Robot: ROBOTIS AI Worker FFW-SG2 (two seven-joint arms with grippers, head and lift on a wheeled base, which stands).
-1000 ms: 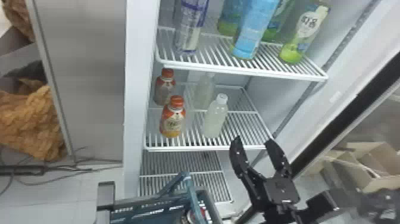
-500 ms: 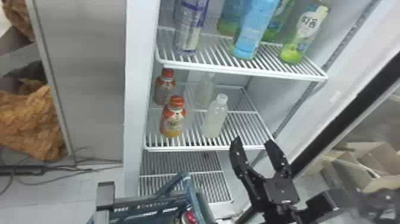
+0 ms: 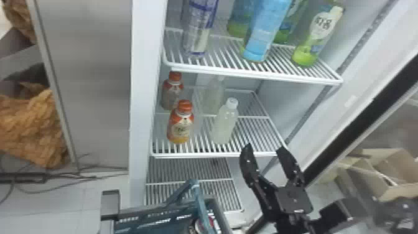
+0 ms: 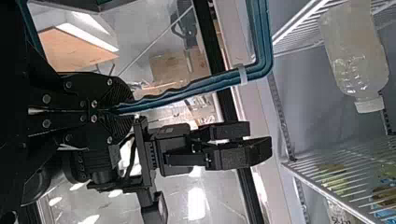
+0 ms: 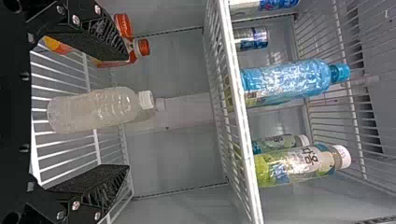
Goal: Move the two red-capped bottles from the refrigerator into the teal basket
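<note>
Two red-capped bottles stand at the left of the fridge's middle shelf, the front bottle (image 3: pixel 180 128) before the rear bottle (image 3: pixel 172 93). Below the shelf's right front corner is my right gripper (image 3: pixel 265 150), fingers spread, nothing between them. In the right wrist view, a red cap (image 5: pixel 142 47) shows beyond one finger of my right gripper (image 5: pixel 126 113); a white-capped bottle lies in line with the gap. The teal basket (image 3: pixel 149 214) hangs before the lowest shelf, something red and white inside. In the left wrist view, my left gripper (image 4: pixel 123 110) is shut on nothing, near the basket's handle (image 4: pixel 187 94).
Beside the red-capped bottles stands a white-capped bottle (image 3: pixel 224 123), with another behind it. The upper shelf (image 3: pixel 255 73) overhangs them, holding blue and green bottles and a can (image 3: pixel 199 29). The fridge's left wall (image 3: pixel 141 102) is close to the red-capped bottles.
The basket and its handle have shifted and tilted slightly, the rim's right side rising a little. My right gripper keeps its place and spread, and the bottles have not moved.
</note>
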